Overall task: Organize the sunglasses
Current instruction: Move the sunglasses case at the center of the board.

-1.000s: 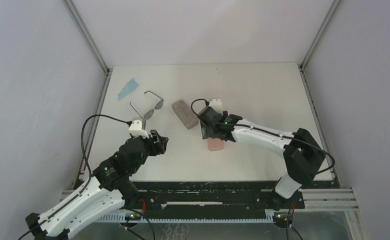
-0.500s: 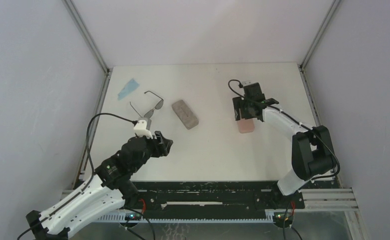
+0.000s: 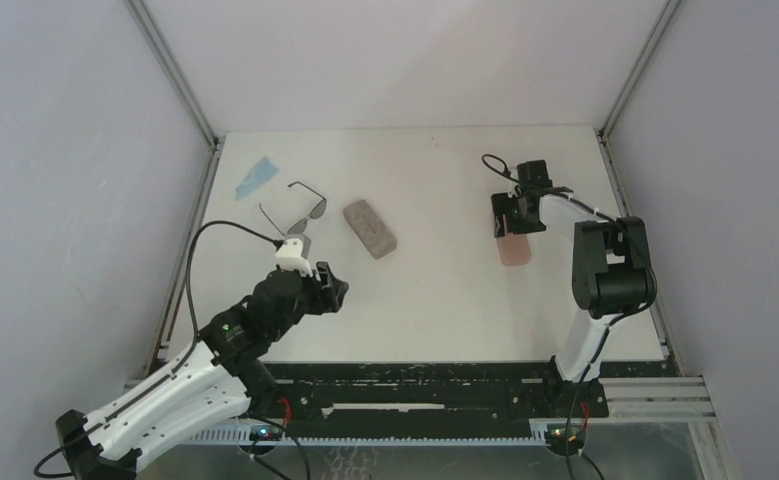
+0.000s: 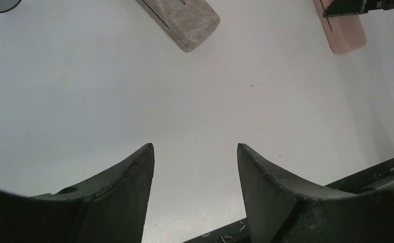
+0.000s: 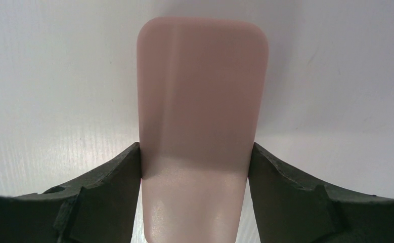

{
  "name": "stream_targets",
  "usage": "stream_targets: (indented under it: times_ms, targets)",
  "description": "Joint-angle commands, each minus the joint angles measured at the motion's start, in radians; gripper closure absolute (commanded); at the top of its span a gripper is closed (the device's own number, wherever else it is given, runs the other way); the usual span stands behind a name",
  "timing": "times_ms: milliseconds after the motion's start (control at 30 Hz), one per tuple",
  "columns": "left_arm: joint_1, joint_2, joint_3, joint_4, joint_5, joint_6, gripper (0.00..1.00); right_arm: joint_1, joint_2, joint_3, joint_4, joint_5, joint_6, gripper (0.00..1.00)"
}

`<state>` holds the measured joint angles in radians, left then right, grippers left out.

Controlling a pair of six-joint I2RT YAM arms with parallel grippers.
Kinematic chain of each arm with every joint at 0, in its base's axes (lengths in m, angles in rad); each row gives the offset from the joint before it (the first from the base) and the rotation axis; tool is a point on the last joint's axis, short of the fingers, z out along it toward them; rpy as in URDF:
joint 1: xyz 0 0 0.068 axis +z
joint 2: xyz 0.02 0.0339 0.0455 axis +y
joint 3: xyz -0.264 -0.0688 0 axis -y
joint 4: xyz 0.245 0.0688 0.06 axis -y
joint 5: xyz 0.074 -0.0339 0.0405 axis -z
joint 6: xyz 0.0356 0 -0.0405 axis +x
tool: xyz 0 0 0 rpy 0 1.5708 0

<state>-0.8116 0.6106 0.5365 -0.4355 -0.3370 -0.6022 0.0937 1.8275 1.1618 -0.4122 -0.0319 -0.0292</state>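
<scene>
— What did the white table (image 3: 435, 300) hold?

— Mostly bare surface. The left gripper (image 3: 329, 291) hung over the lower left part, its two fingers spread wide with nothing between them, only tabletop between them in its own camera.

— And the other one?

— The right gripper (image 3: 513, 226) sat at the right of the frame, its fingers pressed against both long sides of the pink case (image 5: 202, 91), pinching it. The case lay flat on the table and pointed toward the bottom of the overhead view.

— Any other case?

— A grey-brown case (image 3: 369, 228), closed, lay at a slant near the middle, well apart from the pink one.

— Where were the sunglasses (image 3: 312, 209)?

— In the upper left, just left of the grey-brown case, temples unfolded, above the left gripper and not touched by it. A blue cloth (image 3: 256, 176) lay near them, closer to the top left corner.
</scene>
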Motion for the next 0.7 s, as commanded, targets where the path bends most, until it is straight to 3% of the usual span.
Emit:
stream_targets:
  times_ms: [0,133,300,467,667]
  targets:
    - [-0.002,0.028,0.046,0.044,-0.022,-0.008,0.34,-0.028,0.034,0.065,0.034,-0.013,-0.042,0.51]
    - [-0.001,0.055,0.065,0.042,-0.033,-0.001,0.34,-0.03,0.059,0.096,0.027,-0.001,-0.057,0.4]
    - [-0.001,0.058,0.077,0.036,-0.052,0.007,0.33,-0.035,0.059,0.112,0.029,-0.003,-0.061,0.19]
    - [0.024,0.066,0.103,0.012,-0.059,0.019,0.3,-0.036,-0.009,0.114,0.011,-0.015,-0.06,0.05]
    - [0.087,0.145,0.189,-0.037,-0.09,0.05,0.25,-0.021,-0.206,0.1,-0.006,-0.019,0.039,0.0]
